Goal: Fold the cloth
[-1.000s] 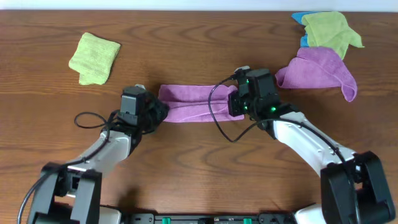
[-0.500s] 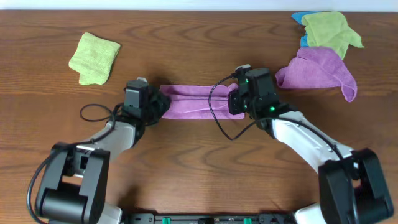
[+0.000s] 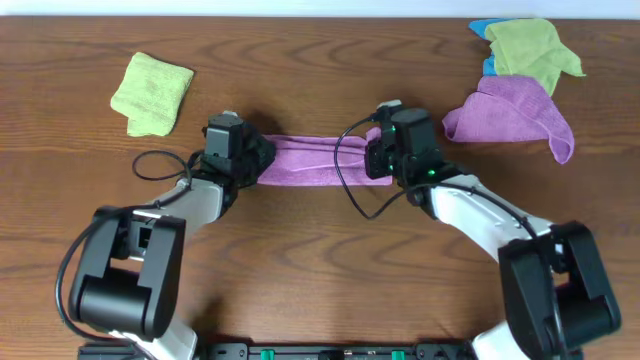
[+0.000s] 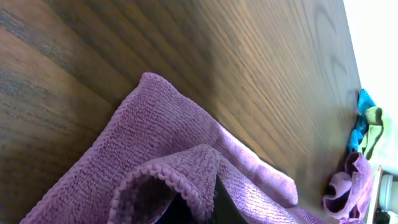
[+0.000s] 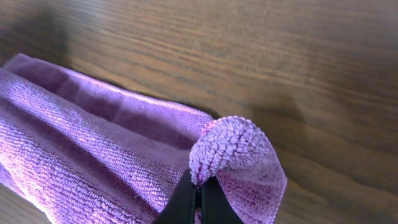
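The purple cloth point(image 3: 315, 160) lies as a narrow band across the middle of the table, stretched between both arms. My left gripper point(image 3: 258, 160) is shut on its left end; in the left wrist view a rolled hem of the cloth point(image 4: 168, 180) is pinched at the left gripper point(image 4: 200, 208). My right gripper point(image 3: 376, 155) is shut on the right end; the right wrist view shows a bunched corner of the cloth point(image 5: 233, 149) squeezed in the right gripper point(image 5: 199, 196), its dark fingertips point(image 5: 185, 200) together.
A folded light green cloth point(image 3: 152, 92) lies at the back left. At the back right sit a paler purple cloth point(image 3: 512, 115) and a green cloth point(image 3: 528, 47) over something blue point(image 3: 484, 30). A black cable point(image 3: 350, 190) loops by the right arm.
Both grippers have moved toward the far side of the table with the cloth's front edge. The purple band has become narrower as that edge is carried over.
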You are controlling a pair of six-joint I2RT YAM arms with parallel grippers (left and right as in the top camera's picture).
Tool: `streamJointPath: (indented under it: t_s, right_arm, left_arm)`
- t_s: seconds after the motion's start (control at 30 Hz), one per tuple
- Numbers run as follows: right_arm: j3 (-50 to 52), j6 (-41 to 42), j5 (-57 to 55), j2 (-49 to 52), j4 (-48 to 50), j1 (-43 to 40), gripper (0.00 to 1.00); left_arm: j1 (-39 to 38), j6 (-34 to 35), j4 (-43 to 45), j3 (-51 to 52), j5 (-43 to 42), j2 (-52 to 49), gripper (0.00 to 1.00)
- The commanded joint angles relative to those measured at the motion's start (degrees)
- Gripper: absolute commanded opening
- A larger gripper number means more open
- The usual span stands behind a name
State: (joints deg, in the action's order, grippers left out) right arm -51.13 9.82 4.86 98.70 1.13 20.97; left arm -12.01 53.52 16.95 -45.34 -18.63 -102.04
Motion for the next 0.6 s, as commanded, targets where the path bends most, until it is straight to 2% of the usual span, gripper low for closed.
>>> streamJointPath:
  t_s: [0.0,0.4,0.47,0.57]
  right_arm:
    - [0.2,-1.1,-3.6,1.8,-0.2,-0.6,0.01]
    - [0.2,-1.4,-3.6,2.7,1.0,-0.6,0.01]
    - [0.2,-1.3,-3.6,2.7,1.0,-0.6,0.10]
    - [0.2,-1.3,-3.6,2.7,0.8,-0.6,0.23]
  left_arm:
    - [1.5,-1.7,0.2,-0.9,4.1,-2.2,0.06]
    - [1.6,-2.1,2.2,-1.0,5.5,-3.6,0.06]
    - [1.7,-2.1,2.3,-1.0,5.5,-3.6,0.09]
    - [2.0,-2.1,2.2,-1.1,5.3,-3.6,0.22]
